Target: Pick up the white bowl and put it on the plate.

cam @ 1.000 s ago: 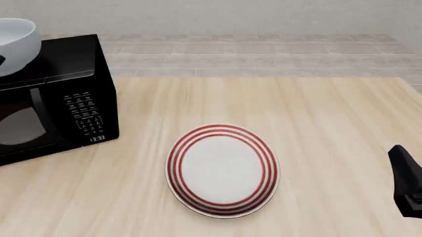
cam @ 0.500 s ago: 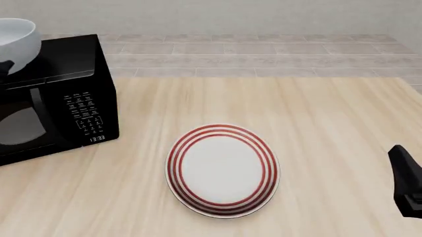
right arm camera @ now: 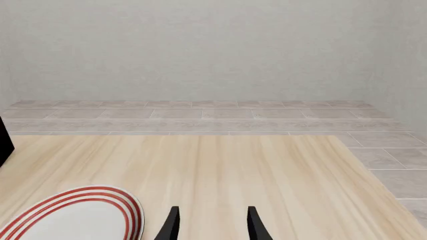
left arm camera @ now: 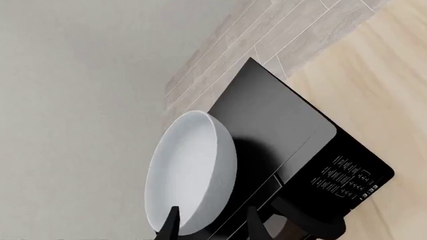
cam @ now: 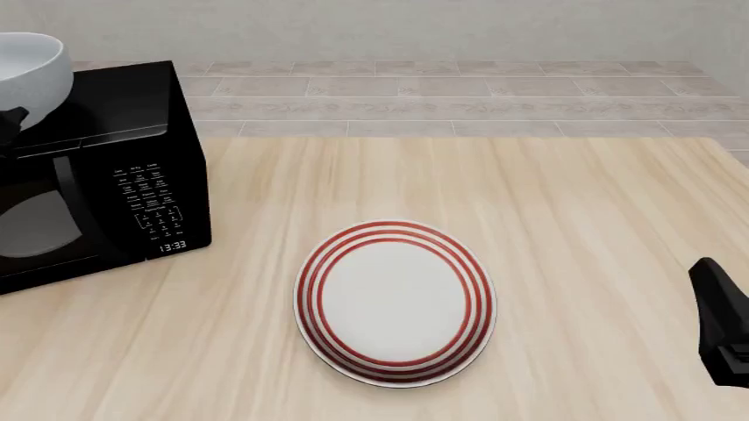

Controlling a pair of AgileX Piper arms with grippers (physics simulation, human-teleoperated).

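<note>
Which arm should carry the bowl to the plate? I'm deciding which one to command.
Left. Its gripper already straddles the white bowl above the microwave. The right gripper is open over bare table beside the plate, far from the bowl.

Left hand (left arm camera: 210, 226): only the two dark fingertips show at the lower edge of the left wrist frame, spread apart, one on either side of the white bowl's (left arm camera: 192, 172) rim; contact cannot be confirmed. Right hand (right arm camera: 210, 224): fingertips parted, nothing between them. Front frame: right arm (cam: 722, 323) at the lower right edge.
</note>
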